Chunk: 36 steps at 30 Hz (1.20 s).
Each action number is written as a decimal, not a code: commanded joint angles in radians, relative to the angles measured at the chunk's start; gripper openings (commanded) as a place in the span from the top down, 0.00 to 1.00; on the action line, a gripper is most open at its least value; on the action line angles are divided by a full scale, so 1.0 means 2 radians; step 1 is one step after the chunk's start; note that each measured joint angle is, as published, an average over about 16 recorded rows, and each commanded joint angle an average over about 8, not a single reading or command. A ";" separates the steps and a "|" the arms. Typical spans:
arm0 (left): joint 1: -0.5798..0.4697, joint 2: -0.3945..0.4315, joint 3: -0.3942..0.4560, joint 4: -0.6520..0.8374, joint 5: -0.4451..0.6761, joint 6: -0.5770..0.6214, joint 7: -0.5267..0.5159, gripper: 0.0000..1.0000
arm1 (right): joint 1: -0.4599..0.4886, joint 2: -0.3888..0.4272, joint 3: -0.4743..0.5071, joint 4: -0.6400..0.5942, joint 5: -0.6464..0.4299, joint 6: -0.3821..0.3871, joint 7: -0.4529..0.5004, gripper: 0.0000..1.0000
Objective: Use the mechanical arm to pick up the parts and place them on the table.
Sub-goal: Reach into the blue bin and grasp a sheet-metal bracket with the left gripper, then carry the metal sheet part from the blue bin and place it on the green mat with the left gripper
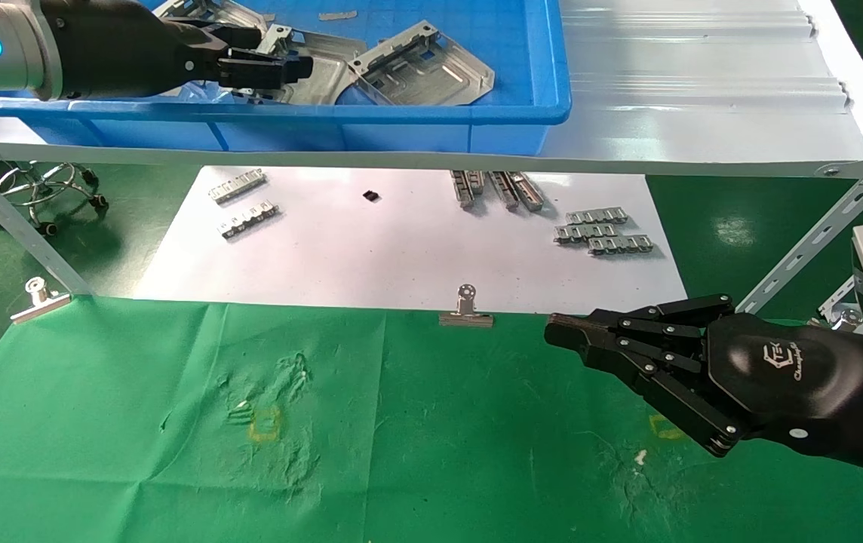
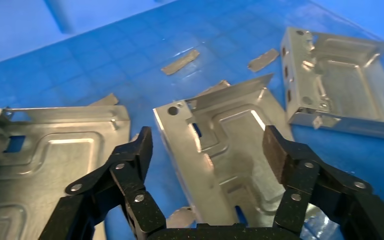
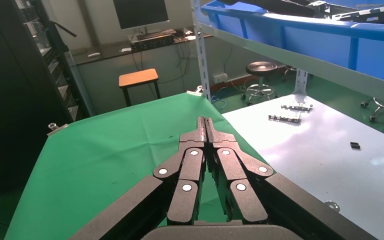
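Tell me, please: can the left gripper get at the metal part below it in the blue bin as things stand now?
Probably yes. The left gripper is open inside the blue bin, its fingers on either side of the part below. Nothing lies over that part, and the neighbouring plate is apart from it.

Plates (image 1: 424,72) lie in a bin (image 1: 401,124) on a shelf (image 1: 703,98) behind and above the surface (image 1: 401,452). A paper sheet (image 1: 386,256) carrying toothed strips (image 1: 603,230) lies beneath the shelf; clips (image 1: 466,311) sit along the surface's far edge.
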State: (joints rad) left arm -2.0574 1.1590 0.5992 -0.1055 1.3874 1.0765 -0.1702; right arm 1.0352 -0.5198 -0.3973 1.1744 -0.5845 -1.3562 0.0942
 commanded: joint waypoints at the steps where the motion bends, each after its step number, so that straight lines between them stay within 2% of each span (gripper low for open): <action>1: -0.002 0.003 0.001 0.005 0.002 -0.004 0.001 1.00 | 0.000 0.000 0.000 0.000 0.000 0.000 0.000 1.00; 21: -0.008 0.005 0.004 0.023 0.007 -0.009 0.025 1.00 | 0.000 0.000 0.000 0.000 0.000 0.000 0.000 1.00; 36: -0.012 -0.004 -0.019 0.009 -0.024 -0.055 0.066 1.00 | 0.000 0.000 0.000 0.000 0.000 0.000 0.000 1.00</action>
State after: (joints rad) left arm -2.0803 1.1442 0.5576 -0.0901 1.3324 1.0102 -0.0401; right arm 1.0352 -0.5198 -0.3973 1.1744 -0.5845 -1.3562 0.0942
